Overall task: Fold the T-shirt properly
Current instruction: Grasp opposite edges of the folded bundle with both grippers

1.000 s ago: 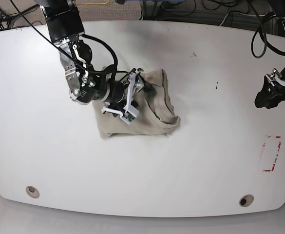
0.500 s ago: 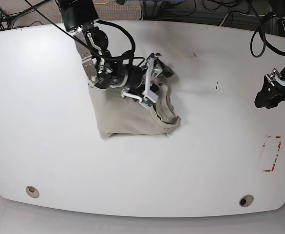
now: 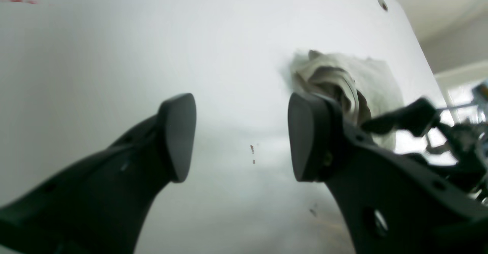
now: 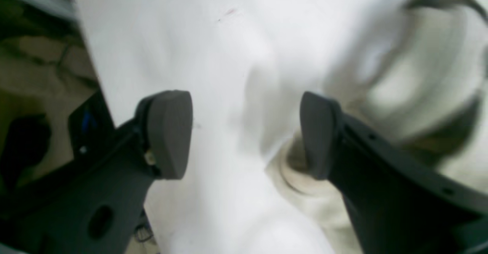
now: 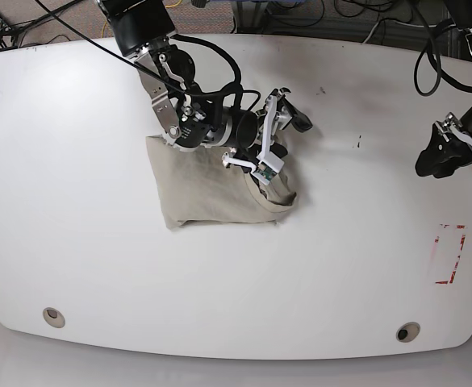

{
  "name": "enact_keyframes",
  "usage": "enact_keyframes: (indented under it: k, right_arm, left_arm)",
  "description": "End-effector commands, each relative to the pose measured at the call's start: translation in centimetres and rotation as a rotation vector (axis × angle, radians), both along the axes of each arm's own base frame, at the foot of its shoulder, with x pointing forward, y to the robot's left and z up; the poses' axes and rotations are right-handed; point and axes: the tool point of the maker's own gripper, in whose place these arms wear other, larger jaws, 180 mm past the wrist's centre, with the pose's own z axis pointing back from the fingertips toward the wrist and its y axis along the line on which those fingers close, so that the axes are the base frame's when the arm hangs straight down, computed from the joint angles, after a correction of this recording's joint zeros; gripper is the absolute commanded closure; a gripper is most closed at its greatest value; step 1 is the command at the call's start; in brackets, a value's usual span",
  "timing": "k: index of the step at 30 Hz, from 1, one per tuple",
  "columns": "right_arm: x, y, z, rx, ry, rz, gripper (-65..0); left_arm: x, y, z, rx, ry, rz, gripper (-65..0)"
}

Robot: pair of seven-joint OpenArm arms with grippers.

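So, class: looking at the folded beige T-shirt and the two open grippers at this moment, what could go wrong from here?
1. The right gripper hangs open high over the collar end of the T-shirt; any low move across could snag the loose fold and undo it.
2. The collar end bunches up instead of lying flat, so another fold may trap wrinkles.
3. The left gripper sits far across the table, leaving the cloth unpinned and free to slide.

White table (image 5: pixel 316 266), cables (image 5: pixel 300 12) behind.

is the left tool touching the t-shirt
Apart. The base view shows the left tool near the table's edge, with bare white table between it and the T-shirt; its wrist view shows open jaws holding nothing.
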Motion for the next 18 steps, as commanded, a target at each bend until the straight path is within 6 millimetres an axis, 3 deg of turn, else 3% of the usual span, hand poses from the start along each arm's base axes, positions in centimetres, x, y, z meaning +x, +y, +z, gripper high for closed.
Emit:
enact_keyframes:
  k: [1,8,10,12,18]
  right_arm:
    - [2.0,-2.1,2.8,0.011,-0.105,-0.042,-41.5]
    - [5.9,-9.9,4.3,-0.097,-0.211,-0.171,-40.9]
    - [7.0,-11.9,3.8,-0.13,-0.214,-0.205,-36.6]
    - [8.2,-13.5,3.6,-0.143,-0.223,-0.237,-28.1]
    - [11.2,-17.4,3.1,-0.146,-0.231,-0.342,-3.5]
  left_arm:
    - [0.9,-1.7,2.0,0.027,-0.056,-0.084,-36.0]
    - [1.3,-10.1,1.9,0.094,-0.072,-0.343,-36.0]
    - [1.3,-12.2,1.5,0.16,-0.078,-0.411,-36.1]
    - [1.5,-15.0,1.0,0.212,-0.096,-0.467,-36.1]
    - [1.6,-20.3,-0.6,0.345,-0.129,-0.497,-35.7]
